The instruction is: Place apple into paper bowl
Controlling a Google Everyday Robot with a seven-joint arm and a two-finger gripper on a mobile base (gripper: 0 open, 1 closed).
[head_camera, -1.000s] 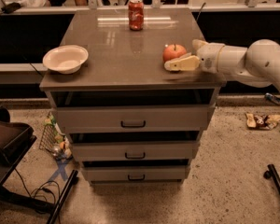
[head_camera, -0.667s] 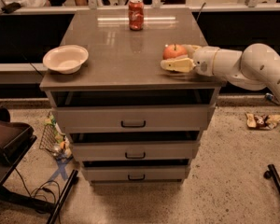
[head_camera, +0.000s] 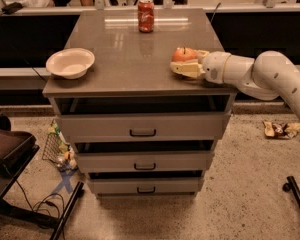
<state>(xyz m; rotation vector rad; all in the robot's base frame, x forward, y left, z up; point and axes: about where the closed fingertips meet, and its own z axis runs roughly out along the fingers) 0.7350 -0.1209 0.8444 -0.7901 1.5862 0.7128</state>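
On the cabinet top, the gripper lay at the right edge, its fingers around the apple. The paper bowl sat at its left edge, a soda can near its back edge.

Glossy apple by smooth plastic gripper

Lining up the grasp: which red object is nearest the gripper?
The round orange-red apple, between the gripper's fingers at the right edge; the red soda can stands at the back.

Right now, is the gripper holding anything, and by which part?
Cannot tell. The gripper's fingers are around the apple at the right edge of the counter; no firm hold shows.
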